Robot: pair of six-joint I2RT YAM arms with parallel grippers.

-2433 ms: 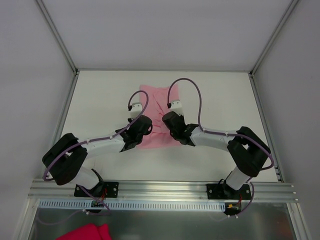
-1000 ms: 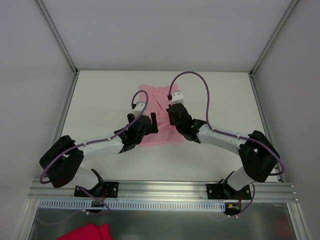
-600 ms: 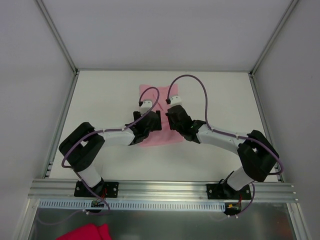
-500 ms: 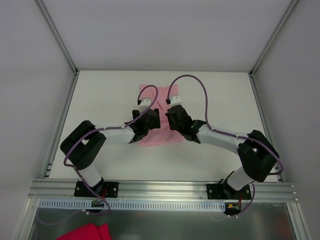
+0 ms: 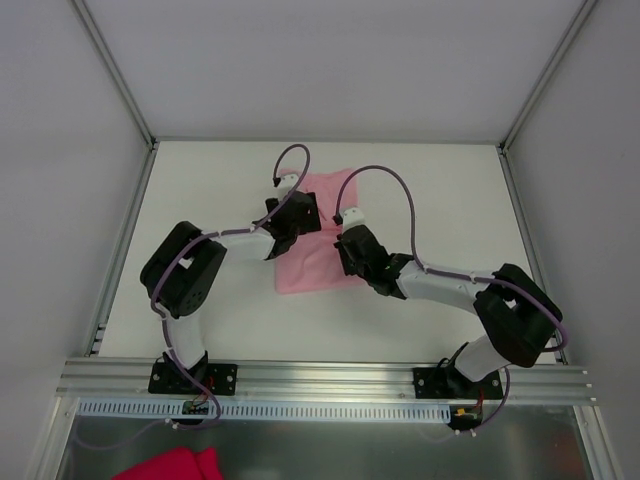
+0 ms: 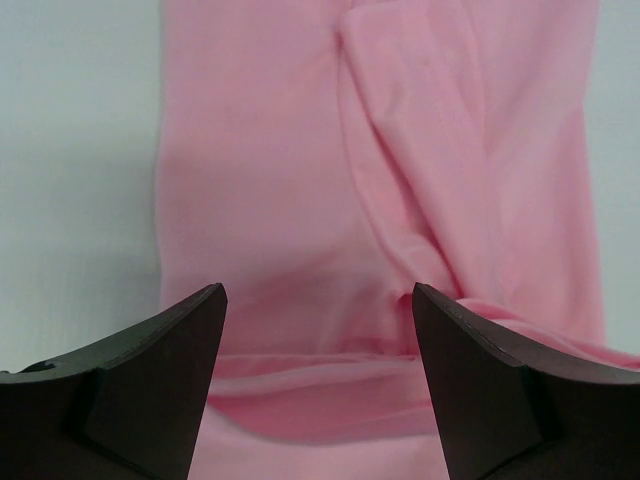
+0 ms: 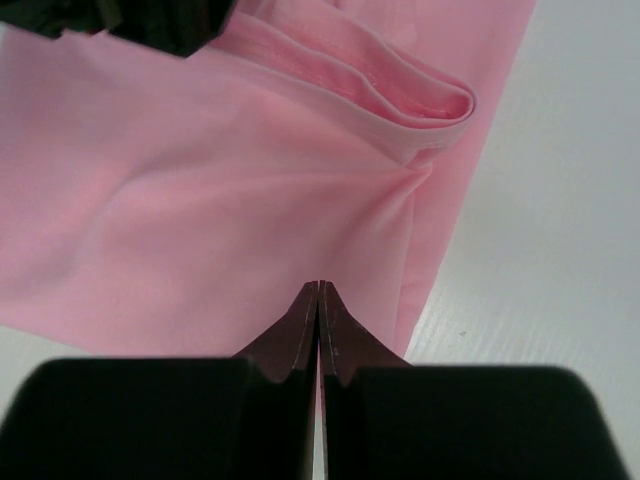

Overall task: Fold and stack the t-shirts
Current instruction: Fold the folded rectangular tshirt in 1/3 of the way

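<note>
The pale pink t-shirt (image 5: pixel 316 266) lies partly folded on the white table, with a rolled fold (image 7: pixel 400 95) across it. My left gripper (image 5: pixel 299 221) hovers low over the shirt's far left part. In the left wrist view its jaws (image 6: pixel 318 292) stand wide open, with a ridge of pink cloth (image 6: pixel 300 380) lying under the gap and nothing clamped. My right gripper (image 5: pixel 348 249) is at the shirt's right side. In the right wrist view its fingertips (image 7: pixel 318 287) are pressed together just over the pink cloth (image 7: pixel 190 210), with no fabric visibly between them.
The white tabletop (image 5: pixel 450 200) is walled by grey panels, with metal rails along both sides. A deep magenta cloth (image 5: pixel 172 465) lies on the lower shelf in front of the arm bases. The left gripper's black body (image 7: pixel 130 20) shows at the top of the right wrist view.
The left gripper has moved away from the bases toward the shirt's far end, its elbow folding back. The right gripper has drawn back toward the near right.
</note>
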